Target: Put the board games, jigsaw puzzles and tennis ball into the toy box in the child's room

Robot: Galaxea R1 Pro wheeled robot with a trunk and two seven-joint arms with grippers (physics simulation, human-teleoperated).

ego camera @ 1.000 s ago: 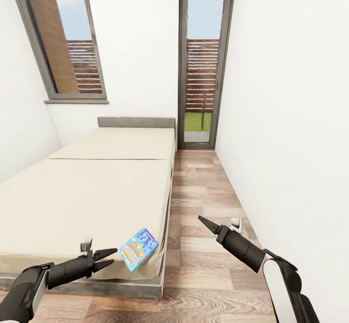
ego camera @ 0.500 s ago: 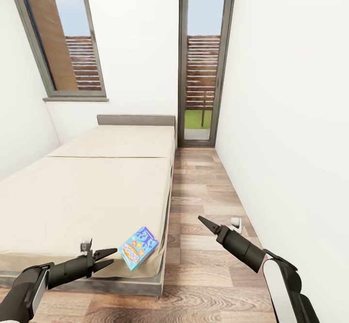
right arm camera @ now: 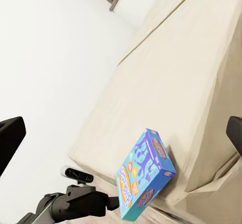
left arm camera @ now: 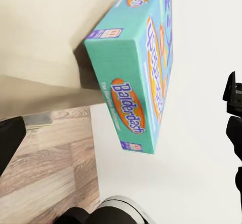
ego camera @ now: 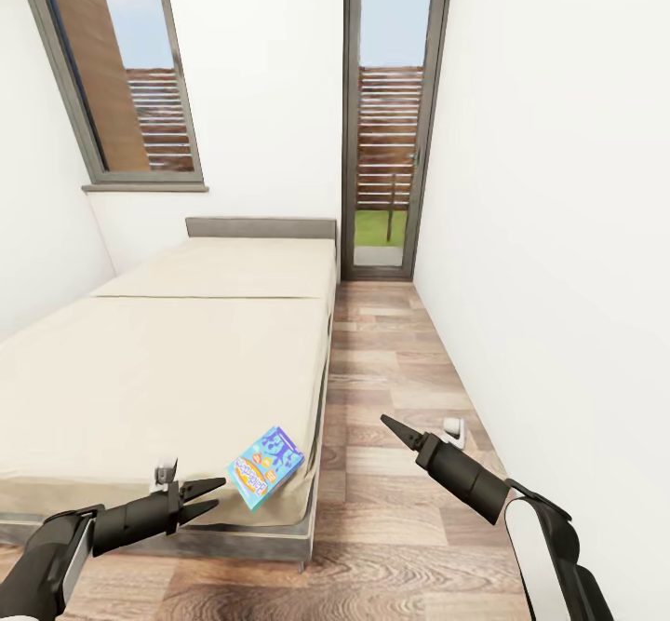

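A light blue board game (ego camera: pixel 265 465) with an orange oval logo rests tilted at the near right corner of the beige bed (ego camera: pixel 167 370), partly over the mattress edge. My left gripper (ego camera: pixel 214 496) hovers just left of it, fingers open and nothing between them. The left wrist view looks straight at the box (left arm camera: pixel 136 67) from close up. Over the wood floor, right of the bed, my right gripper (ego camera: pixel 385 425) points toward the far end of the room. Its wrist view has both fingers spread wide, with the board game (right arm camera: pixel 143 176) and my left gripper (right arm camera: pixel 112 202) beyond. Toy box and table are out of view.
A strip of wood floor (ego camera: pixel 391 360) runs between the bed and the white right wall to a tall glass door (ego camera: pixel 386 137). The small white object (ego camera: pixel 453 430) in front of it is the camera on my right wrist. A grey-framed window (ego camera: pixel 121 72) is above the bed's headboard (ego camera: pixel 261 227).
The whole view has shifted slightly, so the bed and board game sit a little higher in the picture. Both arms hold the same pose.
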